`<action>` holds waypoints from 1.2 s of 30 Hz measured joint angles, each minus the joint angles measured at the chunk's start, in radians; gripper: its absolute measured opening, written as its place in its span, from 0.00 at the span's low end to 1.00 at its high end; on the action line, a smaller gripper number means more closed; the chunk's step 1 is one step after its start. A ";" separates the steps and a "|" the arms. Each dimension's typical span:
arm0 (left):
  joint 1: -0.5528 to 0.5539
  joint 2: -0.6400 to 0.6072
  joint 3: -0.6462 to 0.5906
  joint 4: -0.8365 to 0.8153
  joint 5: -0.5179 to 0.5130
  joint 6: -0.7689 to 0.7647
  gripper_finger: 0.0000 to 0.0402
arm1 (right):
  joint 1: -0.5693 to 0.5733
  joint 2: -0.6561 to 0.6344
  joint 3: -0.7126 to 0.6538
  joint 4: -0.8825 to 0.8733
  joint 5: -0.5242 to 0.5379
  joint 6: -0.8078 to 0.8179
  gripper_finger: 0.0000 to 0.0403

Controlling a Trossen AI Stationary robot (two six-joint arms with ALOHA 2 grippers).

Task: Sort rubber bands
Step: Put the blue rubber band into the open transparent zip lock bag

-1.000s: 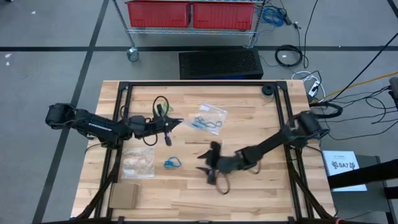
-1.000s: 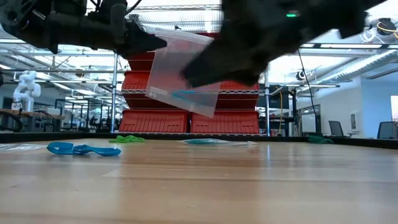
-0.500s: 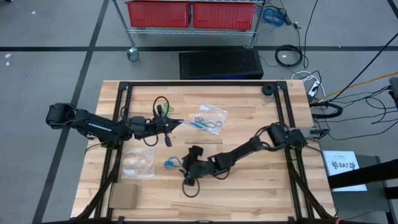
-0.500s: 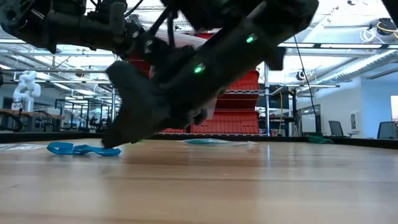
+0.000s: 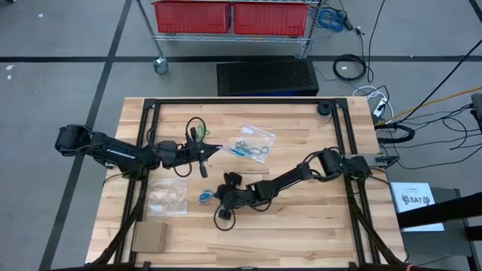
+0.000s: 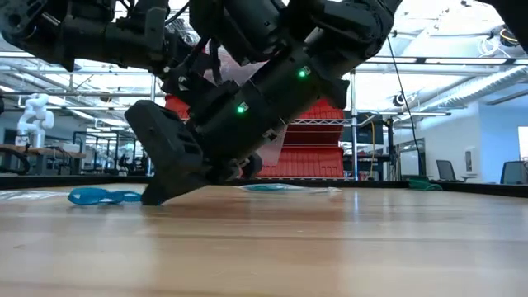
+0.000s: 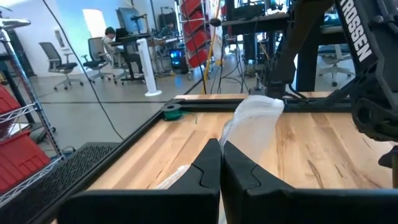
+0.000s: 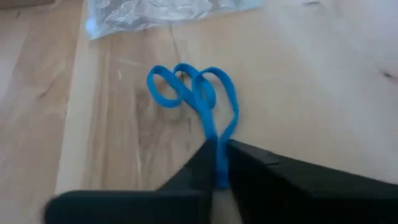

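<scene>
1. Blue rubber bands (image 8: 193, 93) lie on the counter (image 5: 301, 226), just beside a clear plastic bag (image 5: 167, 197).
2. My right hand (image 8: 217, 163) is down beside that bag, clenched on the bands' near end.
3. My left hand (image 7: 220, 163) hangs beyond that bag, clenched on another clear bag (image 7: 252, 121).

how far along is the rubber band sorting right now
Some looks done: a clear bag at mid-table already holds bluish bands. In hand: the right hand is pinched on the bright blue rubber bands on the wood, while the left hand holds another clear bag up. Left: bagging the blue ones and the green bands.
</scene>
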 joint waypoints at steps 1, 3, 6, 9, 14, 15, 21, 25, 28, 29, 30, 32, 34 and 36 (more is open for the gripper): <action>0.000 0.000 0.000 0.000 0.000 0.004 0.00 | 0.000 -0.006 -0.001 -0.004 -0.007 -0.014 0.05; 0.000 0.000 0.000 0.001 0.000 0.016 0.00 | 0.005 -0.027 -0.002 -0.037 -0.017 -0.025 0.03; 0.000 0.000 0.000 0.006 0.000 0.016 0.00 | 0.016 -0.082 -0.009 -0.123 -0.042 -0.045 0.02; 0.003 0.000 0.000 0.013 0.000 0.021 0.00 | 0.029 -0.154 -0.009 -0.191 -0.041 -0.069 0.00; 0.023 0.000 0.000 0.013 0.001 0.023 0.00 | 0.036 -0.271 -0.007 -0.297 -0.028 -0.116 0.00; 0.027 0.000 0.000 0.012 0.001 0.023 0.00 | 0.036 -0.299 -0.007 -0.322 -0.011 -0.129 0.00; 0.039 0.000 0.000 0.013 0.001 0.015 0.00 | 0.034 -0.480 -0.007 -0.458 0.239 -0.221 0.00; 0.039 0.000 0.003 0.017 0.001 0.015 0.00 | 0.029 -0.568 -0.007 -0.507 0.407 -0.298 0.00; 0.040 0.000 0.012 0.016 0.002 0.014 0.00 | 0.020 -0.602 -0.005 -0.535 0.504 -0.344 0.00; 0.040 0.000 0.016 0.016 0.002 0.010 0.00 | 0.014 -0.608 -0.005 -0.536 0.524 -0.362 0.00; 0.040 0.000 0.017 0.016 0.002 -0.003 0.00 | 0.008 -0.610 -0.005 -0.535 0.532 -0.378 0.00; 0.040 0.000 0.019 0.015 0.002 -0.011 0.00 | -0.003 -0.612 -0.005 -0.523 0.542 -0.409 0.00; 0.039 0.000 0.019 0.013 0.002 -0.012 0.00 | -0.012 -0.612 -0.005 -0.528 0.558 -0.434 0.00; 0.039 0.000 0.019 0.012 0.002 -0.012 0.00 | -0.019 -0.610 -0.005 -0.530 0.580 -0.444 0.00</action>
